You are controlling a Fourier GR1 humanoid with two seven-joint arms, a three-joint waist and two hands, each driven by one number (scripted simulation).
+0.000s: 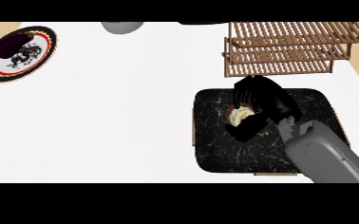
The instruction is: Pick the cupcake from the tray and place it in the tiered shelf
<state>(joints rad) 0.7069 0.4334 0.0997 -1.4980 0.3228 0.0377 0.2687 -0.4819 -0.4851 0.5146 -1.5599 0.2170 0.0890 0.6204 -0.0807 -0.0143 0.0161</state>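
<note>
A black speckled tray lies on the white counter at the right. On it sits the cupcake, pale yellow with a brown rim, mostly covered. My right hand is over it, fingers and thumb curled round its sides. The grey right forearm comes in from the lower right. Behind the tray stands the wooden slatted tiered shelf, its levels bare. My left hand does not show.
A round plate with a dark pattern and a black-and-gold rim lies at the far left. A grey rounded object sits at the back edge. White counter stretches between plate and tray.
</note>
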